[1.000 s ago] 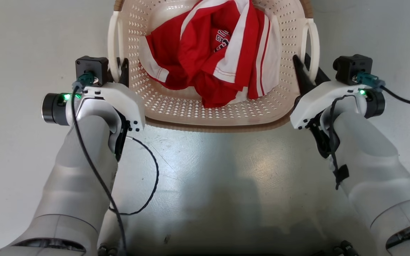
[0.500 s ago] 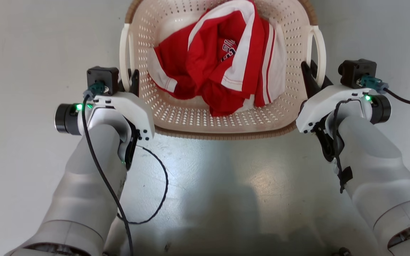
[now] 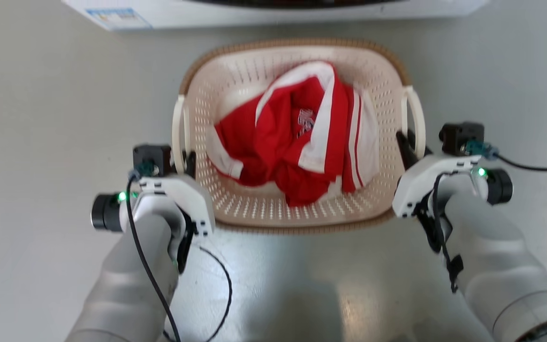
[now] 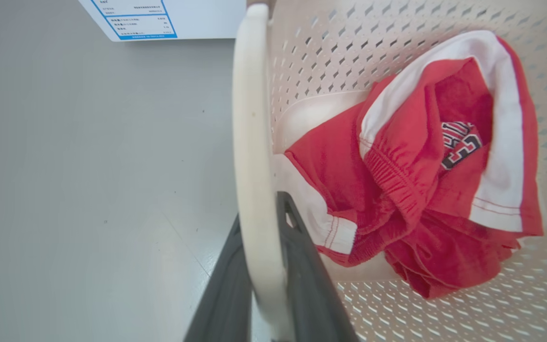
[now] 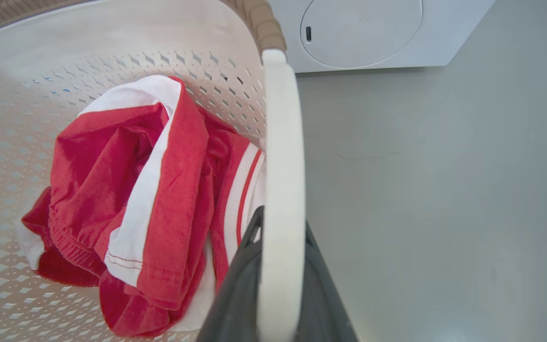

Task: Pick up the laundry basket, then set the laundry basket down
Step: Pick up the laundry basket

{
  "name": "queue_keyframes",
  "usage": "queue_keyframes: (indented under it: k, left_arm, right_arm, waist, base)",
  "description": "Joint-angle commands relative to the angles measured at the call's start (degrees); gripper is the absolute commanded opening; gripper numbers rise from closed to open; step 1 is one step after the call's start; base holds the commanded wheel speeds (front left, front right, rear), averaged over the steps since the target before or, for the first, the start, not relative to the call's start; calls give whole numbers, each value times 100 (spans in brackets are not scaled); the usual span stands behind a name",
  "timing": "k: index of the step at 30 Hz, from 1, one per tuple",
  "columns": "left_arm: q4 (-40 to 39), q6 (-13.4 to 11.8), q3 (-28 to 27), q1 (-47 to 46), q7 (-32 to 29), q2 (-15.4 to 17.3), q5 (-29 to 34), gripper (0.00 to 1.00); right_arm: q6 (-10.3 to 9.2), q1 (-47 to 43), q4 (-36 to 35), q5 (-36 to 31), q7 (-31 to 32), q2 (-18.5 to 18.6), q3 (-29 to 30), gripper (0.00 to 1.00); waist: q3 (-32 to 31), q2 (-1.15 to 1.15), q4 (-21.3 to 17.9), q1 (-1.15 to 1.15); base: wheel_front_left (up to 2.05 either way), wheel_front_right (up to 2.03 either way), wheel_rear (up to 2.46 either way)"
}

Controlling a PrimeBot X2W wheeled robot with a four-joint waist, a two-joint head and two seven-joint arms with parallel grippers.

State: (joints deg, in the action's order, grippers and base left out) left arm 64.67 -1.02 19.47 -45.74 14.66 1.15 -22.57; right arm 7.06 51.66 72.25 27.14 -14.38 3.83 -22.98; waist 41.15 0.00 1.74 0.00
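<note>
cream laundry basket (image 3: 254, 71) is between both arms, by the washer (image 3: 273, 12). the left gripper (image 3: 183, 161) and right gripper (image 3: 407, 142) have just closed on its white handles (image 3: 177, 123), so lifting can start.

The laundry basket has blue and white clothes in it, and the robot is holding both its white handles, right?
Not quite: the clothes in the laundry basket are red and white, not blue, as the head view shows. The left gripper and right gripper do hold its two white handles.
</note>
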Motion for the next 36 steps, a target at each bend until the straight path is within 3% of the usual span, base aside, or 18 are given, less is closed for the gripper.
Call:
queue_keyframes:
  k: [1,9,24,36]
  left_arm:
    - [-28,-40,-66,212,34,173,-44,0]
    - [246,-91,375,753,34,173,-534,0]
    - [769,26,890,1923,-305,173,-1153,0]
    - [820,48,1212,2714,-450,173,-1419,0]
  right_arm:
    - [43,-259,-35,34,-62,-95,-133,0]
    - [43,-789,63,396,47,-95,-543,0]
    - [43,-2185,81,1039,798,-95,-1277,0]
    - [43,-2951,25,1512,1052,-95,-1725,0]
  waist:
    - [-245,0,-6,0]
    - [-1178,0,-33,0]
    - [-3043,0,-184,0]
    - [-4040,0,-255,0]
  base:
    - [0,0,0]
    - [0,0,0]
    - [0,0,0]
    - [0,0,0]
